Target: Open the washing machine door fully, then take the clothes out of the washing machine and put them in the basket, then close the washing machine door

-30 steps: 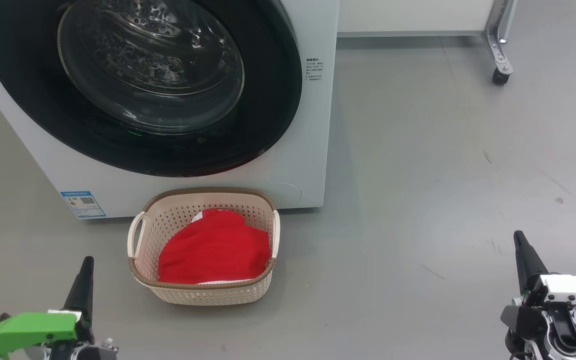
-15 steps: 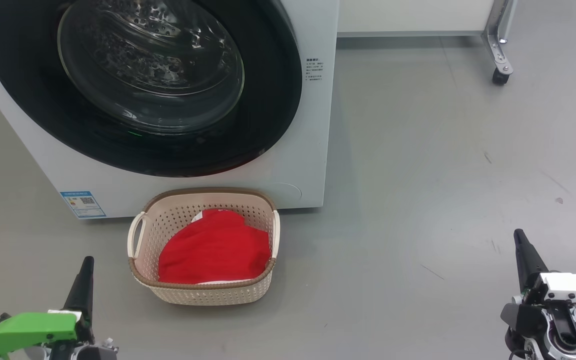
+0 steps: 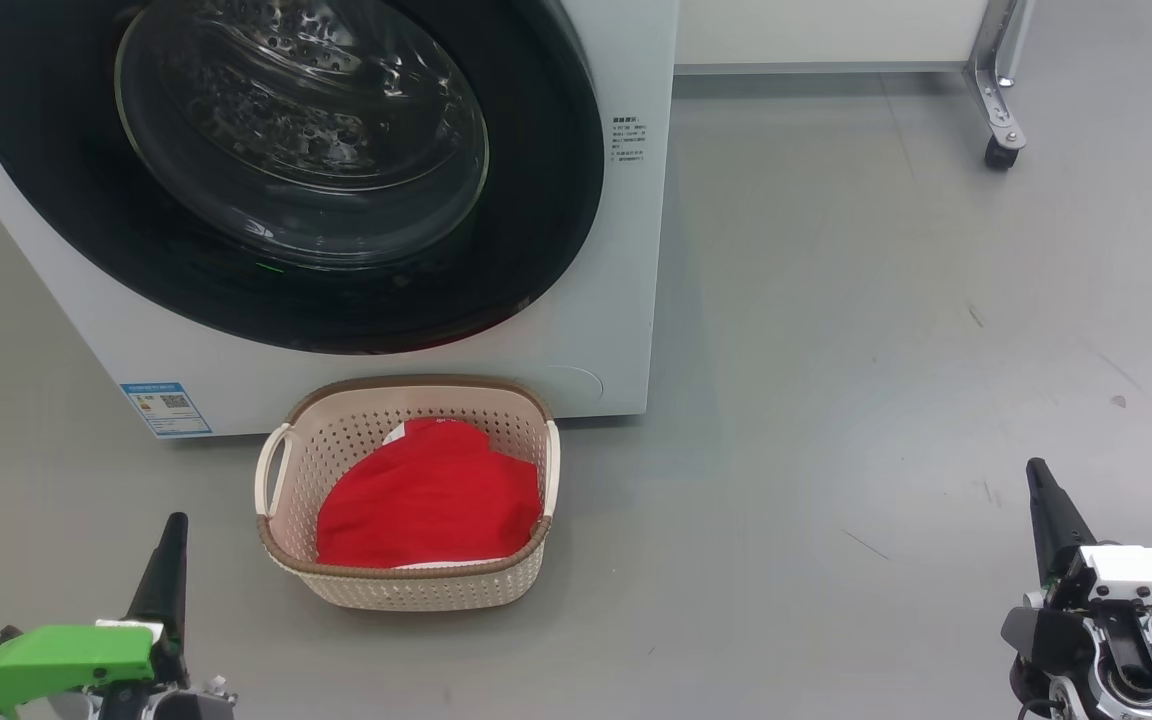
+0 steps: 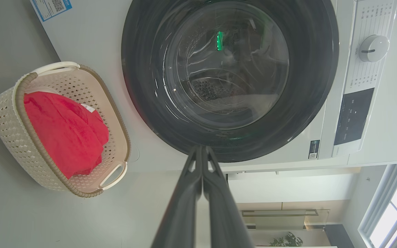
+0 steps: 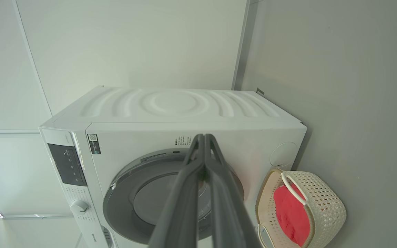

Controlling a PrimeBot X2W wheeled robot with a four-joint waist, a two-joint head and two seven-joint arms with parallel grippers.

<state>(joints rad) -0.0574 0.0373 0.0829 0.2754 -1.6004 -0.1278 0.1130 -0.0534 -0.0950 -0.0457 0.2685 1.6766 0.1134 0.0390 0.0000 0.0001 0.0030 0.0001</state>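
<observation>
The white washing machine (image 3: 626,300) stands at the back left, its black-rimmed glass door (image 3: 296,170) lying flush against the front. The cream basket (image 3: 406,590) sits on the floor right before it, holding the red clothes (image 3: 431,495). My left gripper (image 3: 172,535) is shut and empty at the lower left, short of the basket. My right gripper (image 3: 1039,480) is shut and empty at the lower right, far from both. In the left wrist view the shut fingers (image 4: 202,151) point at the door (image 4: 229,75), with the basket (image 4: 9,120) to the left. The right wrist view shows the machine (image 5: 184,110) and basket (image 5: 322,203).
A grey floor (image 3: 886,350) stretches to the right of the machine. A metal frame leg on a black caster (image 3: 998,150) stands at the back right, under a white panel.
</observation>
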